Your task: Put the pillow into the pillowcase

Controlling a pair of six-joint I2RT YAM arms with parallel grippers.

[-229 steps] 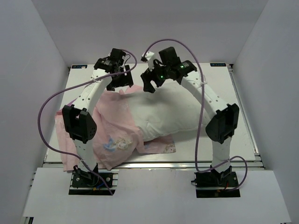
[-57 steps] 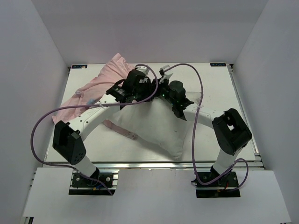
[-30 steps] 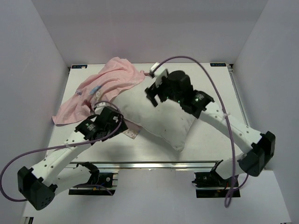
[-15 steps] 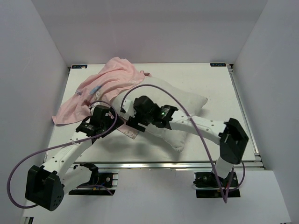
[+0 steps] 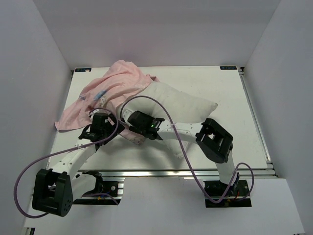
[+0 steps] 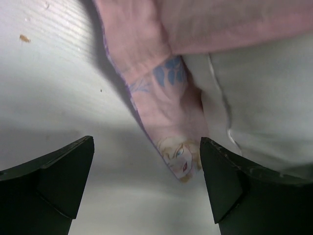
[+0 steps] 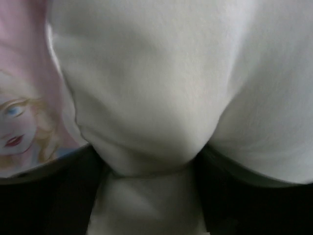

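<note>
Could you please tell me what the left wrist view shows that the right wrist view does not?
Left wrist only: bare table and the left gripper, open and empty. Right wrist only: the right gripper straddling a bulge of the pillow; whether it grips is unclear. Both: the pillow beside the pillowcase with its printed princess face.

Soft matt white cloth pillow (image 5: pixel 181 105), thin pink cloth pillowcase (image 5: pixel 117 81), smooth matt table (image 5: pixel 225 88)

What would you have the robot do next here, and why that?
Probably close the right gripper on the corner of the pillow: white fabric already bulges between its fingers. The left gripper hangs open over a flap of the pillowcase, so gripping the pillow seems the first need.
</note>
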